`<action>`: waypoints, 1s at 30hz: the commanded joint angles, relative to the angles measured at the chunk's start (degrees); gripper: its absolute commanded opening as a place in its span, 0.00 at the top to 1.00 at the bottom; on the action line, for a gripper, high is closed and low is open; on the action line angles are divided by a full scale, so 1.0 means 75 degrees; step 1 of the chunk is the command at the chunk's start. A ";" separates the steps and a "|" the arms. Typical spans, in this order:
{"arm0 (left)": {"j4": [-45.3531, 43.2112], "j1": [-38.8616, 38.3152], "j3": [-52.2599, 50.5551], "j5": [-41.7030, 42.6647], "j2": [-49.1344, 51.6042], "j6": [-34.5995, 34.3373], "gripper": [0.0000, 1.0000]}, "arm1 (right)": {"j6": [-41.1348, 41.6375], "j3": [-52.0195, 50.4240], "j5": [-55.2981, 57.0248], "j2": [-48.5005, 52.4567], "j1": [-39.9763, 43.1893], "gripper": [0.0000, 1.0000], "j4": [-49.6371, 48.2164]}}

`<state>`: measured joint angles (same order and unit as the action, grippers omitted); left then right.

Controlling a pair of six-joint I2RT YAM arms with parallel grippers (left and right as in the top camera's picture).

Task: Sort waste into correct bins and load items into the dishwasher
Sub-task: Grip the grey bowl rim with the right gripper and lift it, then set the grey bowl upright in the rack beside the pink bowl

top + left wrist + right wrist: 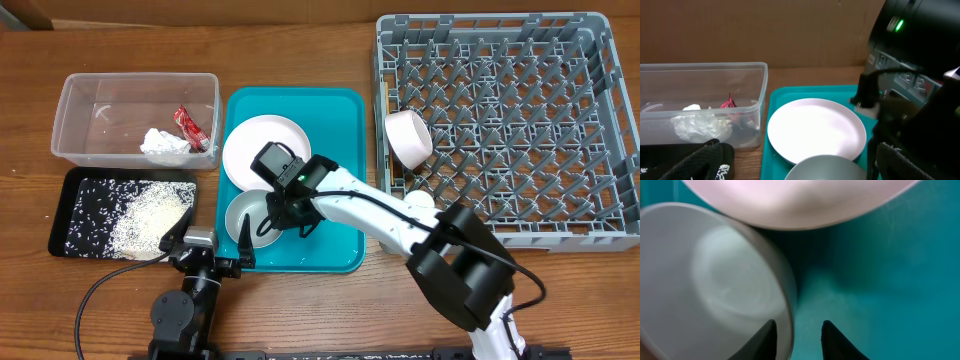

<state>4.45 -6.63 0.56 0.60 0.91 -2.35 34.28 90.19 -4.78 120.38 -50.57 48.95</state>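
Now the right claw (797,339) is spread astride the rim of the bowl (715,285), one tip inside and one outside, on the tray (880,280) beside the plate (790,200). Loading is in hand, I judge: next pinch the rim, lift, and carry it to the rack (520,130).

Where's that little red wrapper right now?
In the overhead view, the red wrapper lies inside the clear tub at far left, just right of the white tissue wad.
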 commanded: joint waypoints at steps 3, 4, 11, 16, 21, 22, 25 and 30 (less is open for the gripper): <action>-0.0003 0.0035 -0.0035 -0.0105 -0.0023 0.0146 0.00 | 0.0160 -0.0020 0.0463 0.0067 0.0108 0.96 0.0087; -0.0003 0.0035 -0.0035 -0.0105 -0.0023 0.0146 0.00 | 0.0181 0.0041 0.0501 0.0064 0.0152 0.96 0.0227; -0.0003 0.0035 -0.0035 -0.0105 -0.0023 0.0146 0.00 | 0.0181 0.0903 0.2801 -0.0615 0.0533 0.96 0.1944; -0.0003 0.0035 -0.0035 -0.0105 -0.0023 0.0146 0.00 | 0.0184 0.1250 0.6050 -0.1883 0.0892 0.96 0.2463; -0.0003 0.0035 -0.0035 -0.0105 -0.0023 0.0146 0.00 | 0.0175 0.1241 0.9384 -0.2477 0.1684 0.96 0.2565; -0.0003 0.0035 -0.0035 -0.0105 -0.0023 0.0146 0.00 | 0.0175 0.1201 0.9719 -0.2465 0.1827 0.96 0.2620; -0.0003 0.0035 -0.0035 -0.0105 -0.0023 0.0146 0.00 | 0.0175 0.0991 1.0270 -0.2401 0.2372 0.96 0.2789; -0.0003 0.0035 -0.0035 -0.0105 -0.0023 0.0146 0.00 | 0.0175 0.0458 1.0235 -0.2186 0.3270 0.96 0.2827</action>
<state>4.45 -6.63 0.56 0.60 0.91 -2.35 35.16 96.47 66.72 102.39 -29.41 70.11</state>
